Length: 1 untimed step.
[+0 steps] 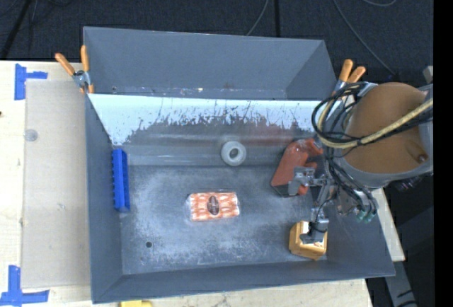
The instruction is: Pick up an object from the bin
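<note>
My gripper [316, 225] hangs low in the bin's front right corner, right over a small yellow-tan block [306, 245] with a dark top, and seems to touch its upper edge. Just behind it, by the right wall, lies a red-brown object [289, 163] with a black underside. A flat orange-and-white packet [212, 206] with a dark oval mark lies on the bin floor well to the gripper's left.
A grey ring-shaped roll [233, 153] sits at the back middle of the floor. A long blue bar [121, 180] lies along the left wall. The arm with its orange cover and cables leans in over the right rim.
</note>
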{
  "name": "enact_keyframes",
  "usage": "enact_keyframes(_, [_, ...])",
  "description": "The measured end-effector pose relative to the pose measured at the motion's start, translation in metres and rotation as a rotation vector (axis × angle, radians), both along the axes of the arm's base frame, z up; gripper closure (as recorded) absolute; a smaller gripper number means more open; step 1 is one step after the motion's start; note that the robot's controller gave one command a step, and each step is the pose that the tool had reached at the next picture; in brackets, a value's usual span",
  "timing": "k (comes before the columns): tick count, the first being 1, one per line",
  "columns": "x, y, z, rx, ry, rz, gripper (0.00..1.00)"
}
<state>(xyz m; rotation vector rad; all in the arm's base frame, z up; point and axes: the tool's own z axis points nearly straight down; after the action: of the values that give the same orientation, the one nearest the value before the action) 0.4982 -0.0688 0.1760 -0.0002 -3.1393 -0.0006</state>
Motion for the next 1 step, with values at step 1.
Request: enact_keyframes(1, [-0.0054,-0.0024,-0.0264,0.0,-0.003,0.093,0.0])
